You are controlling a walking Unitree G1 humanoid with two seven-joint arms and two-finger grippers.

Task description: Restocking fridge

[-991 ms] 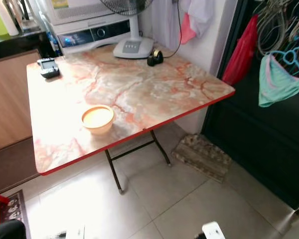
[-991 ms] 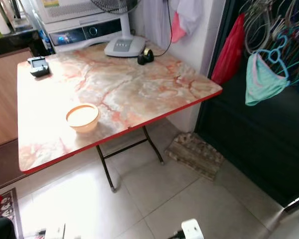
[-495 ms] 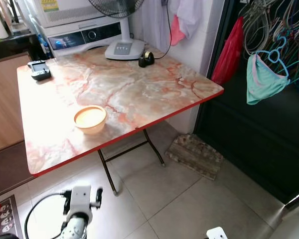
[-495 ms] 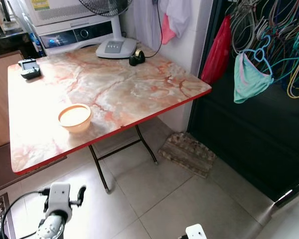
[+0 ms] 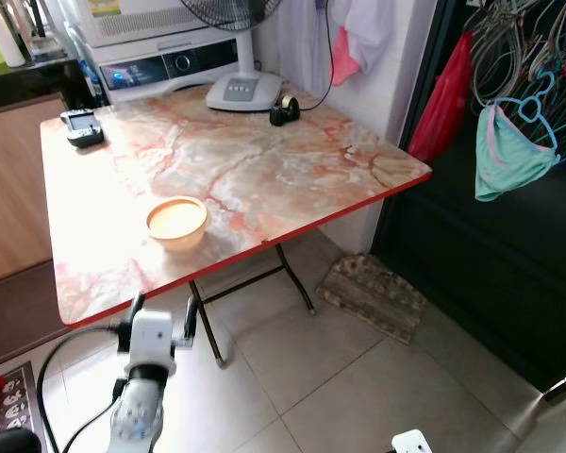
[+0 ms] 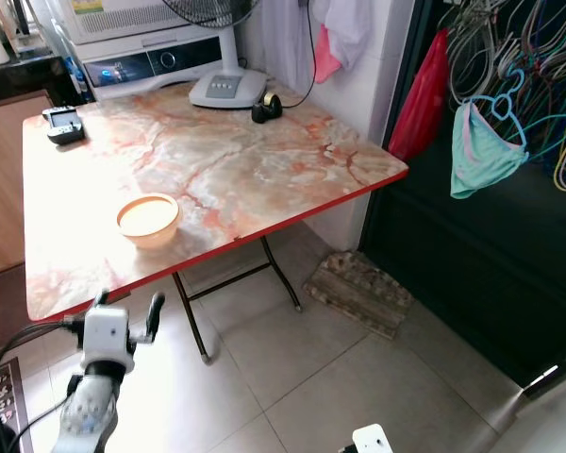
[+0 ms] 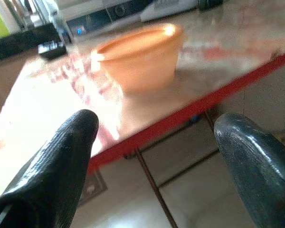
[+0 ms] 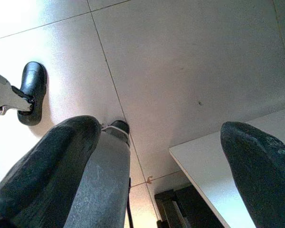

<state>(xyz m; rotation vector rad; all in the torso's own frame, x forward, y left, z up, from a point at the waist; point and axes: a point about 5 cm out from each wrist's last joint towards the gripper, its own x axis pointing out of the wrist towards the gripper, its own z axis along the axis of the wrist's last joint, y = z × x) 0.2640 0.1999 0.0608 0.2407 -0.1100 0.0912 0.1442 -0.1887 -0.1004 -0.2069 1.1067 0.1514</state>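
— What's on that marble-topped folding table (image 5: 264, 170)?

— A fan base (image 5: 242, 92) and a tape dispenser (image 5: 284, 111) at its twelve o'clock edge, a small black device (image 5: 82, 126) at ten, and an orange bowl (image 5: 177, 222) near the front red rim, at about seven.

— And the grippers?

— The left gripper (image 5: 160, 317) is raised just below that rim, jaws wide apart, holding nothing, the bowl straight ahead. The right gripper (image 8: 156, 156) hangs over floor tiles, fingers (image 8: 42, 161) spread, empty.

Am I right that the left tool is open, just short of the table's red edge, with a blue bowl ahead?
Not quite: the bowl is orange, as the left wrist view shows. The left tool is indeed open, short of the table's red edge.
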